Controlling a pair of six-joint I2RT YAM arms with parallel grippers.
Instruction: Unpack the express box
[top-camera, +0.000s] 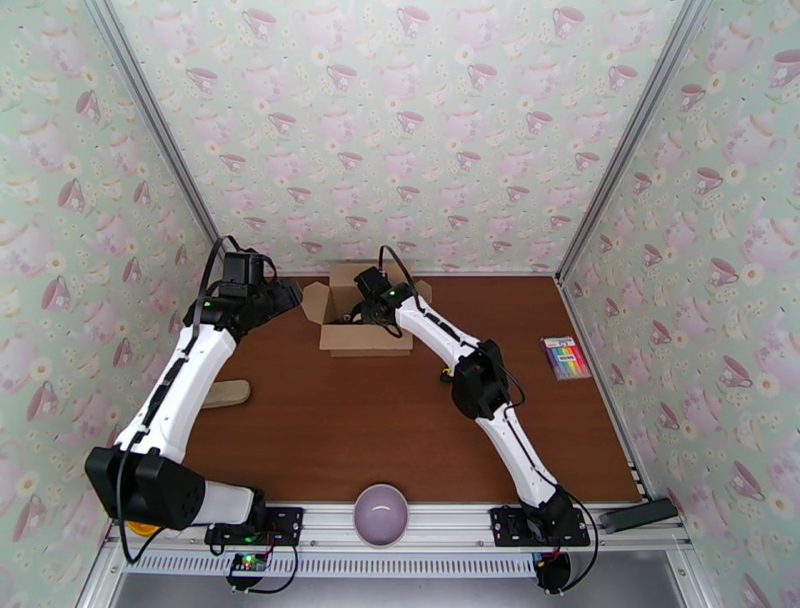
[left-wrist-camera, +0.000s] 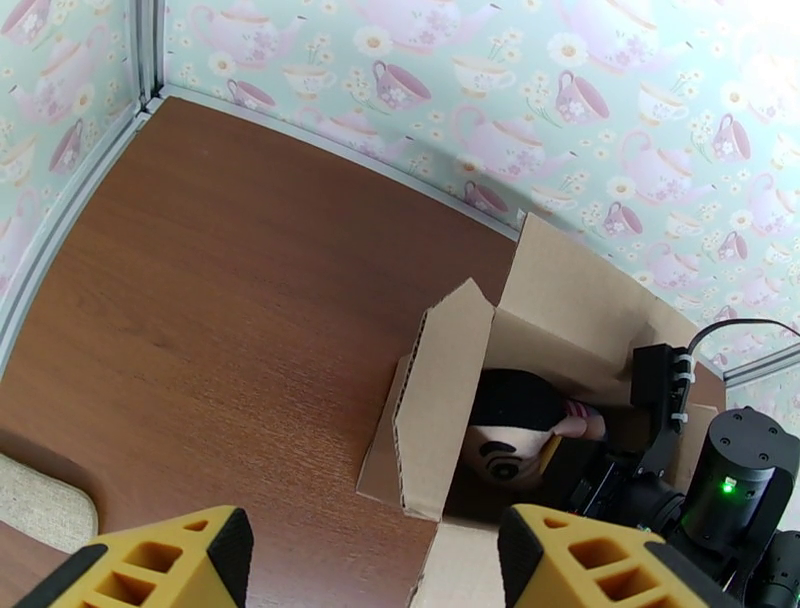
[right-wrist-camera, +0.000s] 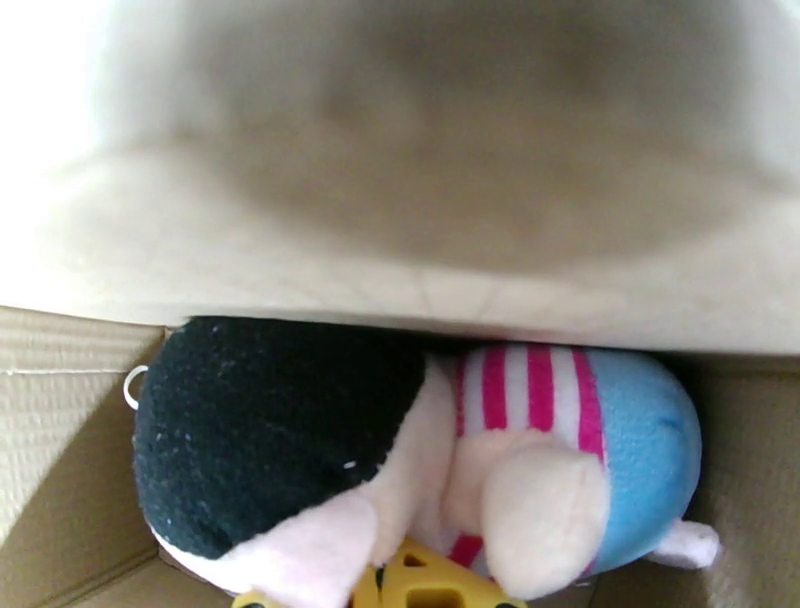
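The express box (top-camera: 358, 338) stands open at the back middle of the table, its flaps spread outward. Inside lies a plush doll (right-wrist-camera: 300, 440) with black hair, a pink-striped top and blue trousers. The doll (left-wrist-camera: 510, 440) shows past the box's (left-wrist-camera: 580, 290) left flap. My right gripper (top-camera: 362, 312) reaches down into the box (right-wrist-camera: 60, 420). Its yellow fingertips (right-wrist-camera: 430, 585) are together, pressed into the doll's body, so my right gripper (right-wrist-camera: 415, 590) is shut on it. My left gripper (top-camera: 285, 295) hovers open just left of the box. Its yellow fingers (left-wrist-camera: 160, 560) are wide apart with nothing between them.
A flat tan piece (top-camera: 228, 393) lies on the table by the left arm. A pack of coloured markers (top-camera: 566, 357) sits at the right edge. A purple bowl (top-camera: 381, 513) rests on the front rail. Patterned walls close in on three sides.
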